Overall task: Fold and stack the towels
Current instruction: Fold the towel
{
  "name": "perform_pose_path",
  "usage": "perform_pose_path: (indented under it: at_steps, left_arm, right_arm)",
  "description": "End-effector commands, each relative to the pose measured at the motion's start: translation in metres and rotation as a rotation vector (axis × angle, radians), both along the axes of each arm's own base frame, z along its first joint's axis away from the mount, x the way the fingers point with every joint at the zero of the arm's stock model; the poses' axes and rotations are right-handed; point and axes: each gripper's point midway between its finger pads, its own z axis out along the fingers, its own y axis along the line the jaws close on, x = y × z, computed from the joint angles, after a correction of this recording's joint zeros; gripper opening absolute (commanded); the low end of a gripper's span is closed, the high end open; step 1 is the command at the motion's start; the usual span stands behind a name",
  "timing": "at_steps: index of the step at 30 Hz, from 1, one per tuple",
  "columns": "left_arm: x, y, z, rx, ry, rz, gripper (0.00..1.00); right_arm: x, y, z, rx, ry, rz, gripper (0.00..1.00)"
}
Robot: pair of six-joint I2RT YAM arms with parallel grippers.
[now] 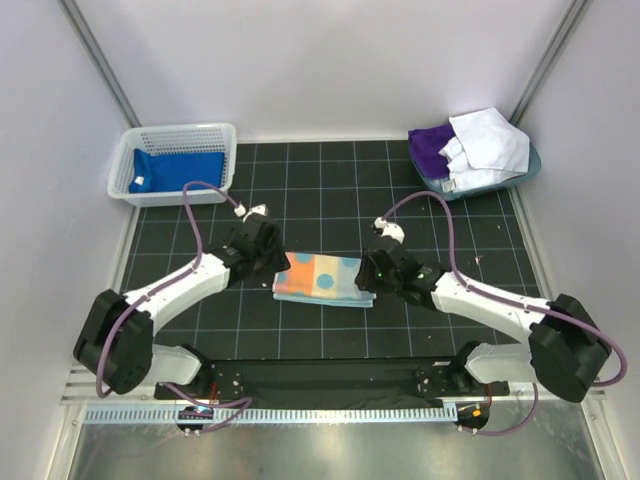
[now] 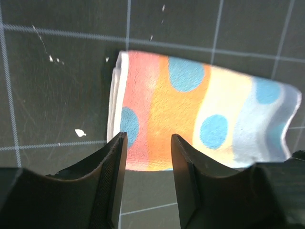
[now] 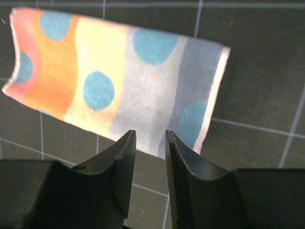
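Towels counted: four.
- One polka-dot towel (image 1: pixel 322 279)
- One blue towel (image 1: pixel 180 168)
- One purple towel (image 1: pixel 432 150)
- One white towel (image 1: pixel 488 140); its heap may hide more.

Containers: one mesh basket (image 1: pixel 175 132), one teal tub (image 1: pixel 531 163).

Robot arms: two, the left arm (image 1: pixel 190 285) and the right arm (image 1: pixel 480 300).

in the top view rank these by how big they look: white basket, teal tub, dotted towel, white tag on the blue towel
1. white basket and teal tub: they look about alike, so no ranking between them
2. dotted towel
3. white tag, by far the smallest
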Motion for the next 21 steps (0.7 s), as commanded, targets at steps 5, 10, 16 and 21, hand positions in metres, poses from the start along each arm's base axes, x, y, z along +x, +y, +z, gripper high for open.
perform_pose_path:
  at_steps: [5, 10, 16, 21]
  left_arm:
    - [-0.025, 0.015, -0.043, 0.087, 0.117, 0.021, 0.40]
    - [-0.035, 0.022, -0.068, 0.132, 0.174, 0.023, 0.36]
    - [-0.038, 0.024, -0.079, 0.155, 0.201, 0.016, 0.34]
    - [-0.037, 0.014, -0.078, 0.147, 0.212, -0.025, 0.35]
  right_arm:
    - [-0.022, 0.001, -0.050, 0.007, 0.090, -0.035, 0.36]
    - [-0.031, -0.011, -0.070, -0.025, 0.123, -0.060, 0.36]
    - [-0.030, -0.022, -0.071, -0.065, 0.112, -0.091, 0.36]
    - [-0.030, -0.030, -0.071, -0.090, 0.106, -0.121, 0.36]
